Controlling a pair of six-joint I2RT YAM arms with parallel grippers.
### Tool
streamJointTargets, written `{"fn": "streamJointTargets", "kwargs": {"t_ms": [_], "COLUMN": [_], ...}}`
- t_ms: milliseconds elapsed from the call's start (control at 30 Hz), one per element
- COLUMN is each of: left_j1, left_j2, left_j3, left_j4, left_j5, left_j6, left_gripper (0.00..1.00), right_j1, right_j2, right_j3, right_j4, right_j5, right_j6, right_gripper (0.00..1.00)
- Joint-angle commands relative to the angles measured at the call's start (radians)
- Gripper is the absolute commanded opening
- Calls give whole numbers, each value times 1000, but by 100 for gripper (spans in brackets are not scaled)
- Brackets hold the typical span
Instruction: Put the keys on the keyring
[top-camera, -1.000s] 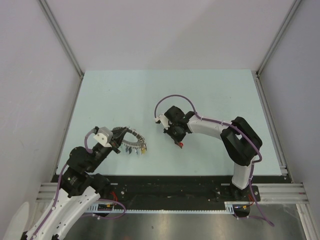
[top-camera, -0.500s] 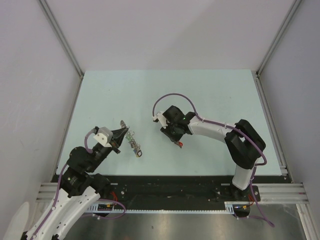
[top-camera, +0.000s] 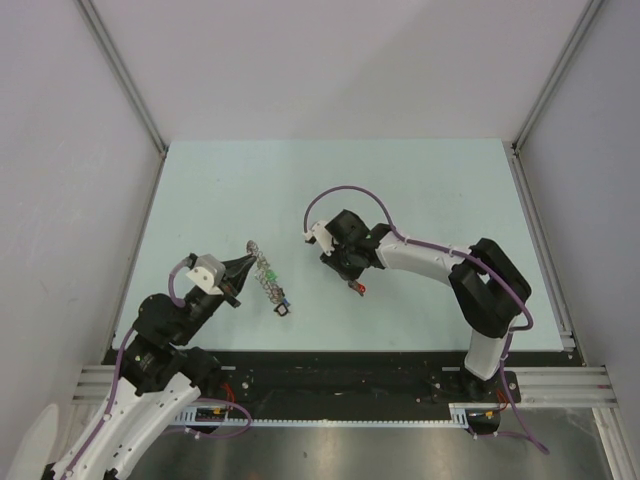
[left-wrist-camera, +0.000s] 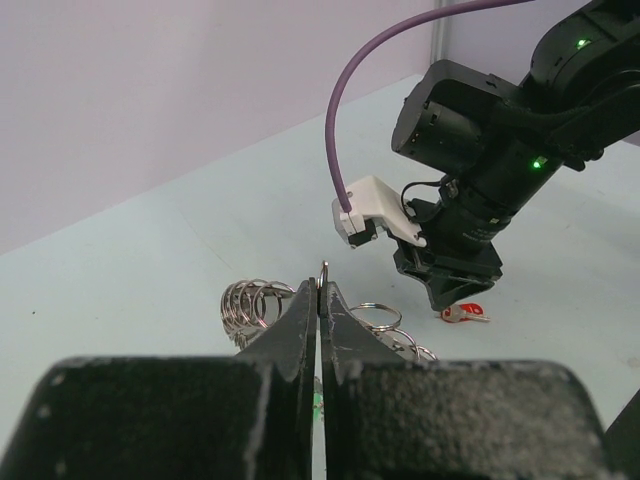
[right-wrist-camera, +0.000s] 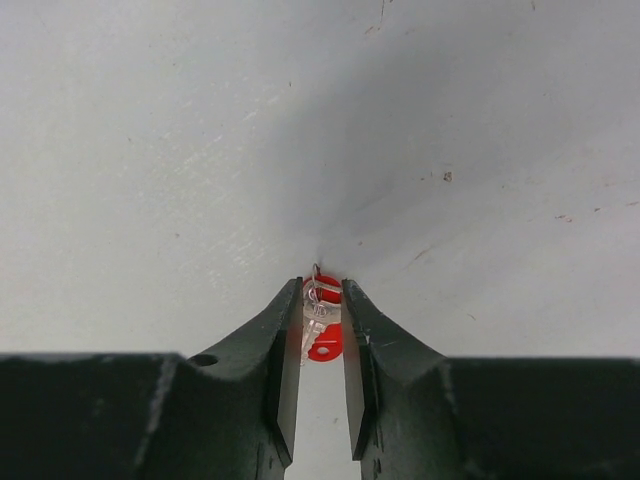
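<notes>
Low over the desk (top-camera: 420, 180), the right claw (right-wrist-camera: 322, 290) is poised over the little red key (right-wrist-camera: 322, 345), slightly open, while the left claw (left-wrist-camera: 320, 290) is gripping the keyring (top-camera: 268, 282) tight, so next the key likely needs picking up.

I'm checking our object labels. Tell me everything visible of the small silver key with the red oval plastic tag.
The small silver key with the red oval plastic tag lies on the pale table, near its middle. Its glossy red tag has a hole, and a thin wire loop joins the tag to the metal key. The right gripper reaches down over it, and its black fingers flank it closely. Whether they pinch it cannot be told.
</notes>
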Motion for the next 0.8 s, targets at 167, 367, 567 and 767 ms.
{"fn": "streamJointTargets", "kwargs": {"t_ms": [167, 367, 567, 767], "left_j1": [-2, -4, -2, -2], "left_j2": [-6, -5, -3, 0], "left_j3": [11, 11, 11, 12], "left_j4": [66, 65, 66, 68], "left_j5": [-1, 1, 2, 4], "left_j6": [11, 11, 11, 11], "left_gripper": [0, 1, 0, 0], "right_j1": [-1, -2, -4, -5], "right_j2": [30, 35, 36, 36], "right_j3": [16, 12, 5, -1], "right_j4": [5, 0, -11, -11], "right_j5": [-15, -15, 0, -5], "right_j6": [-6, 0, 5, 8], "right_gripper": [24, 23, 22, 21]}}
